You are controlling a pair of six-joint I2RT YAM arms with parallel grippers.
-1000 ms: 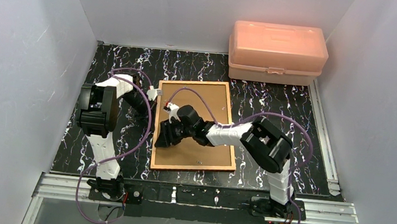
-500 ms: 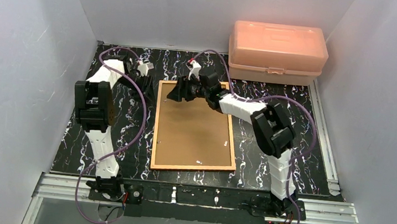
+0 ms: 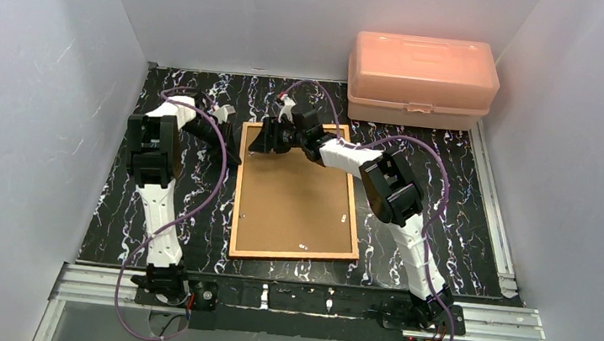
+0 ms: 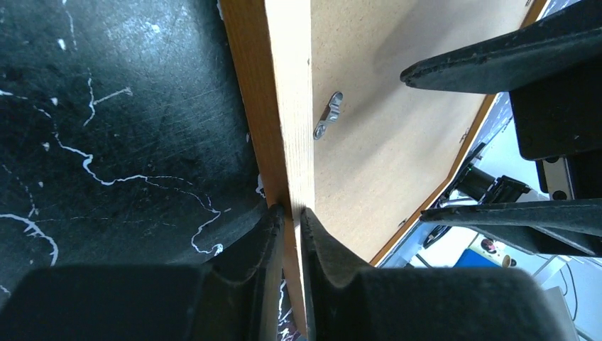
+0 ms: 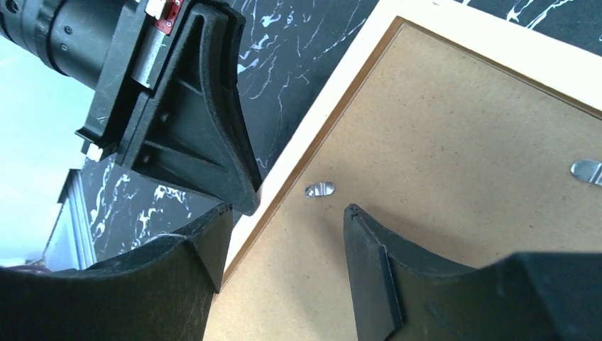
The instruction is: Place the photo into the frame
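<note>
Pinching the frame (image 4: pixel 280 106) by its left rail near the far corner, the left gripper (image 4: pixel 289 217) is almost fully closed on the wood. The right gripper (image 5: pixel 284 220) gapes beside it, straddling that rail and gripping nothing. The frame lies back-up on the table (image 3: pixel 464 204), with the backing board (image 3: pixel 292 195) inside.

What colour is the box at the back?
Translucent salmon pink; the box shows best in the top external view.

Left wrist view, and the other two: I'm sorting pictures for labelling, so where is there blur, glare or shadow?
Left wrist: the left claw soft up close, frame crisp, shadow on the backing board. Right wrist: pale washed-out background at left. Top external: pink box lid glows pale.
</note>
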